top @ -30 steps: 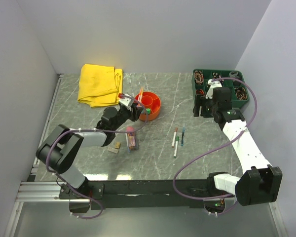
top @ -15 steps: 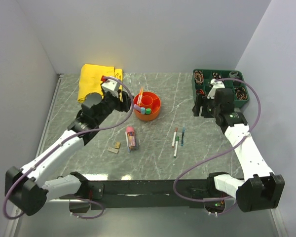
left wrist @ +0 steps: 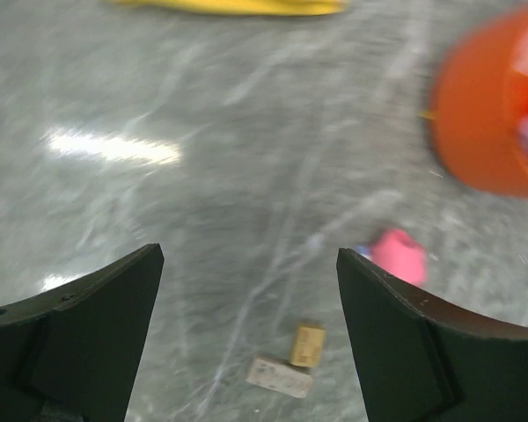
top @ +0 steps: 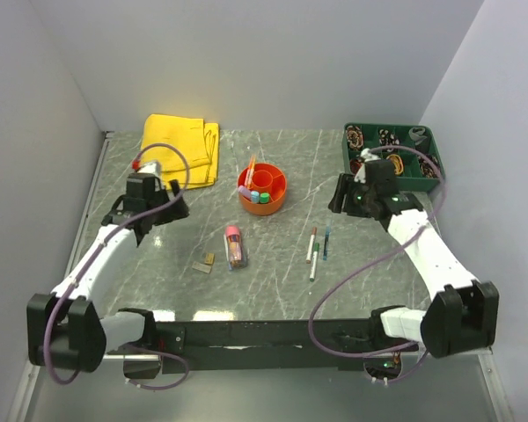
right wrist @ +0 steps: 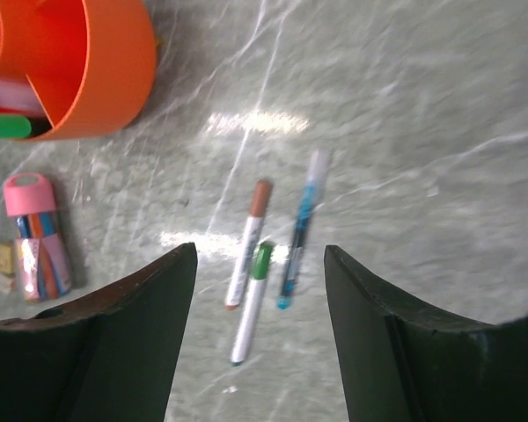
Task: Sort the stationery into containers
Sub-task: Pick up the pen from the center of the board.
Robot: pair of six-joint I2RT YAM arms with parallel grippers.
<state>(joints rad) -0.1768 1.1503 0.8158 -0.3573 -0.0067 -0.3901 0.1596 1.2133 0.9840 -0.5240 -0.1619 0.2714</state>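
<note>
Left gripper (left wrist: 248,264): fingers spread wide, nothing held. It hangs over bare table (top: 273,290), well to the left of the orange organiser (top: 262,208). Its wrist view frames the two tan blocks (left wrist: 280,376) low between the fingers, with the pink-capped tube (left wrist: 398,257) partly hidden behind the right finger. This pose probably belongs to a retreat after a release at the organiser.

Right gripper (right wrist: 260,255): fingers somewhat less wide, nothing held. It hovers over the three pens (right wrist: 249,242), which lie side by side between the fingers – apparently aligned for a descent onto one of them.

The organiser stands beyond and to the left of the pens and already holds several capped items. Pens, tube and blocks remain on the table – sorting is judged partly complete.
</note>
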